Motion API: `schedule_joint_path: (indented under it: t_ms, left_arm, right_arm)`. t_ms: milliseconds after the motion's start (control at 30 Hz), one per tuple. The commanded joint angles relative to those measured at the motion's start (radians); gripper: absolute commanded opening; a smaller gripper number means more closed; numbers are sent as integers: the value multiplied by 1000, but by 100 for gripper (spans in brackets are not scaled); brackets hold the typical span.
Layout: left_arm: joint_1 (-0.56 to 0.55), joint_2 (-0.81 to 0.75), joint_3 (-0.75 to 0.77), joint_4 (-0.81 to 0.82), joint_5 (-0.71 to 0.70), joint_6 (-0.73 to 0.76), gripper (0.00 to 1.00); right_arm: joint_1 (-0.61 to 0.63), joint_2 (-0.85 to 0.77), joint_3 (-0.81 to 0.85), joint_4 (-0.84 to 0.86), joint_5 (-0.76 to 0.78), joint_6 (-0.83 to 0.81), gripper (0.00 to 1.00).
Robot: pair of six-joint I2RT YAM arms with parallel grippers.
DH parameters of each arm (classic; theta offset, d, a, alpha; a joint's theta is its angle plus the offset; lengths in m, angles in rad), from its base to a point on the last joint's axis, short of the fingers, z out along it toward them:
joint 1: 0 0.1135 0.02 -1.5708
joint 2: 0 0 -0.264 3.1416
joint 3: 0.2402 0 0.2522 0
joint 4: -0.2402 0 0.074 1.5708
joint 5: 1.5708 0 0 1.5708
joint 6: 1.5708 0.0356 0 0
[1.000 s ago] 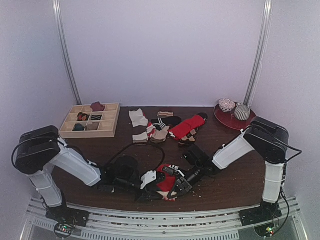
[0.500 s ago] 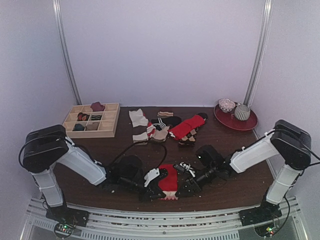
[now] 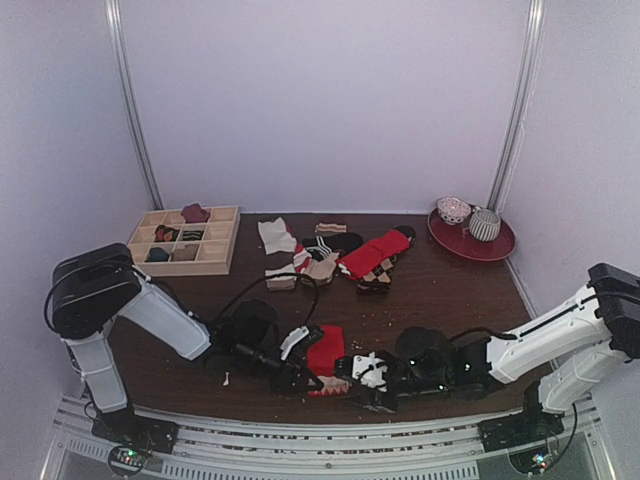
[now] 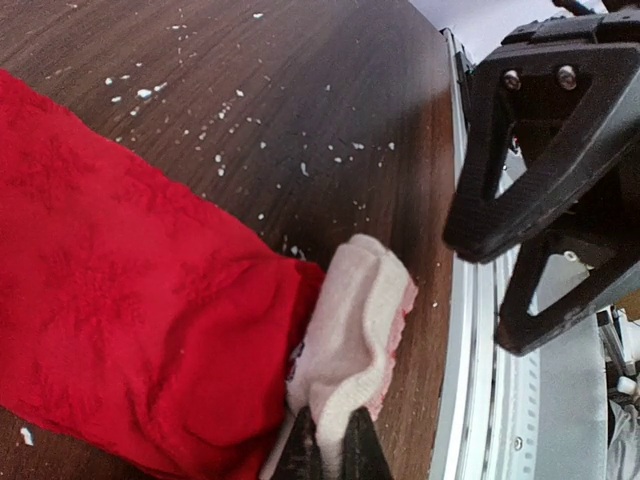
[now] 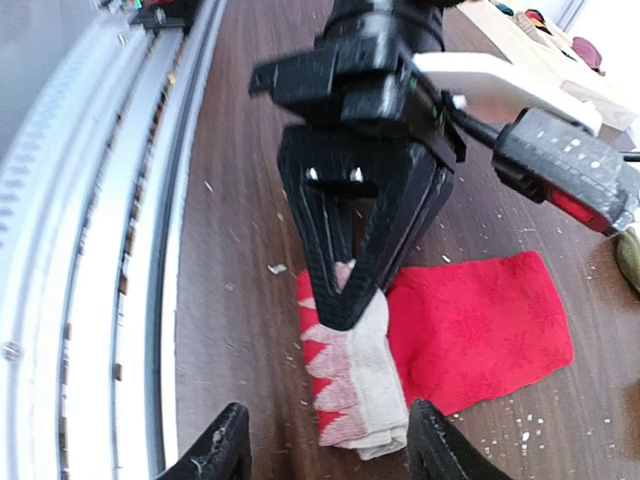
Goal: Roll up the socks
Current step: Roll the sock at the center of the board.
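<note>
From above, the red sock lies flat on the tabletop close to the near edge, about midway along it. Its cream end points toward that edge. The left tool reaches in from the left and meets the sock at the cream end. The right tool lies low just to the sock's right. A wooden sorting tray sits at the far left corner, a red plate with cups at the far right, and loose socks lie between them.

In the left wrist view, the left tool is pinched tight on a fold of the cream end. The red sock spreads away to the left. The right tool stands just beyond the cream end, over the metal rail, with its black fingers apart. White crumbs dot the wood.

In the right wrist view, the right tool is spread wide and grips nothing. The tip of the cream end lies loose just ahead of the gap between its fingers. The left tool comes down from above, clamped on that cream end. The red sock extends to the right.
</note>
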Motion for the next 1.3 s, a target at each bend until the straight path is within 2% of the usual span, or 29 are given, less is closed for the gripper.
schedule_joint_path:
  t_ms: [0,300,500,667,767,833,900,967,1000,1067,1133,1200,1267]
  left_arm:
    - [-4,82,-47,-259,-28,-27,0]
    - [-3,105,-45,-263,-9,-15,0]
    - [0,99,-54,-264,3,-3,0]
    - [7,51,-52,-281,-16,38,0]
    - [7,-41,-30,-337,-122,105,12]
    - [7,-123,-20,-364,-228,147,26]
    - [7,-230,-20,-354,-323,187,35]
    - [7,-325,-39,-292,-382,222,39]
    - [7,-366,-57,-248,-391,239,40]
    - [0,-442,-98,-141,-389,287,48]
    - [-28,-489,-137,-32,-389,356,50]
    - [-65,-499,-170,73,-399,434,51]
    - [-75,-460,-170,101,-392,460,52]
  right_arm:
    - [20,69,35,32,158,-169,54]
    - [24,178,90,21,116,-217,52]
    - [24,251,110,-42,90,-175,38]
    - [21,270,106,-75,101,-61,23]
    - [-7,250,118,-114,-15,40,17]
    - [-43,242,129,-137,-132,122,16]
    - [-88,263,140,-156,-250,225,15]
    - [-157,309,151,-160,-405,313,15]
    - [-188,343,155,-163,-441,360,15]
    - [-234,414,181,-180,-553,431,15]
    - [-265,483,219,-246,-620,471,15]
    - [-290,538,244,-274,-680,508,15]
    - [-312,570,262,-302,-705,534,15]
